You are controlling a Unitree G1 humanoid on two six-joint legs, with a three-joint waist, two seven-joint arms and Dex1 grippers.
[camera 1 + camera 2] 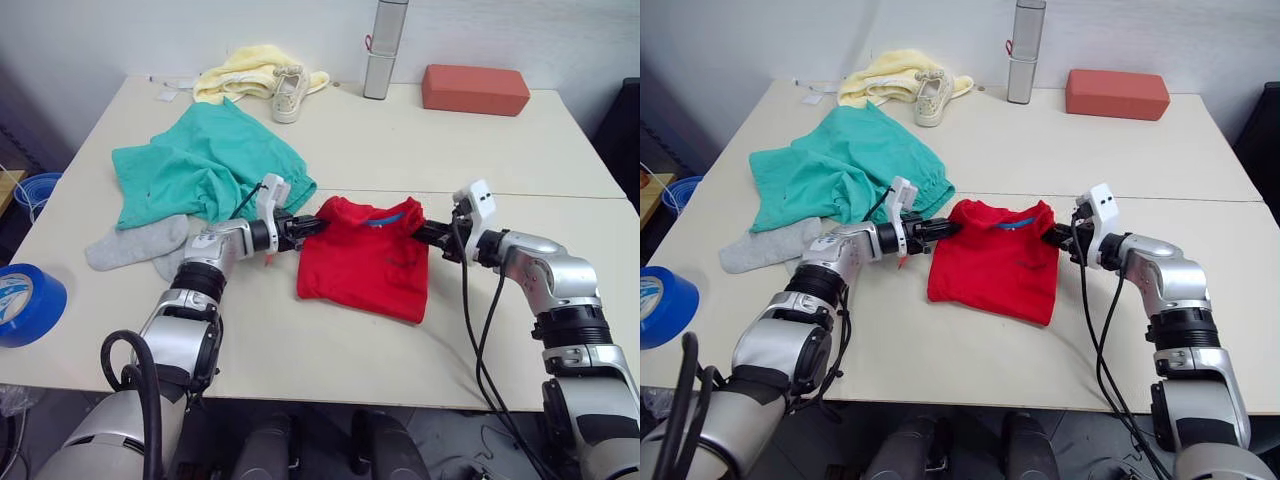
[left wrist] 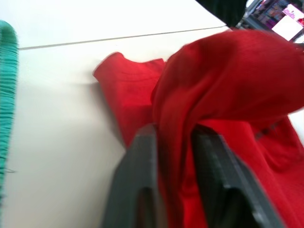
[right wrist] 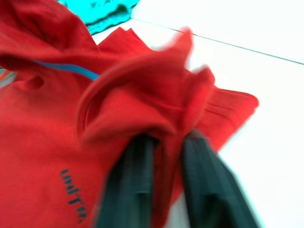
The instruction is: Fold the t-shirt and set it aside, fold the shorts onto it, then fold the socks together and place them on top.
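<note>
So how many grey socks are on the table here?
2: both socks lie together at the table's left edge, partly under the shorts, beside the left pincer's arm.

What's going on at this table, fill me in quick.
The robot is partway through folding the red t-shirt. The left end effector is shut on one upper corner and the right end effector is shut on the other, with the shirt lying on the table between them. The teal shorts lie crumpled on the robot's left, and the grey socks sit beside them, neither yet folded. A yellow cloth, a sneaker and a red block sit along the far edge.
</note>
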